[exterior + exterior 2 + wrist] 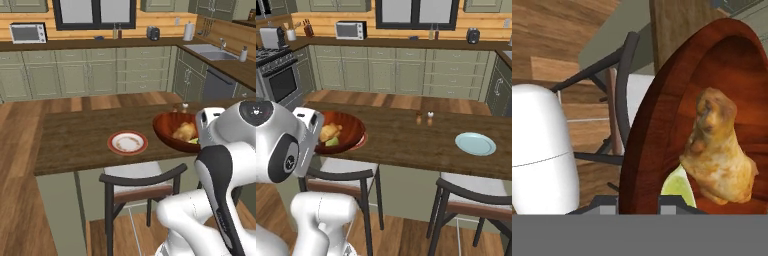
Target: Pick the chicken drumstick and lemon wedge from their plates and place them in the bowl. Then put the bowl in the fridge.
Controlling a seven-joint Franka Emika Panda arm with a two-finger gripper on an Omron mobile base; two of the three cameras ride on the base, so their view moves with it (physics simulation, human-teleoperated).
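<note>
The arm is bent low over the table's near edge, its gripper (639, 202) pinched narrow on the rim of the bowl (169, 129). Inside lie the chicken drumstick (719, 152) and, at its seven o'clock, the lemon wedge (677, 190), partly hidden.

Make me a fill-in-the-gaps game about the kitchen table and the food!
1. The golden-brown chicken drumstick lies inside the reddish-brown wooden ____.
2. The yellow-green lemon wedge lies beside the ____.
3. The white plate with the red-brown rim has ____ food on it.
4. The round light blue plate sits on the wooden ____.

Missing words: bowl; drumstick; no; table
</note>
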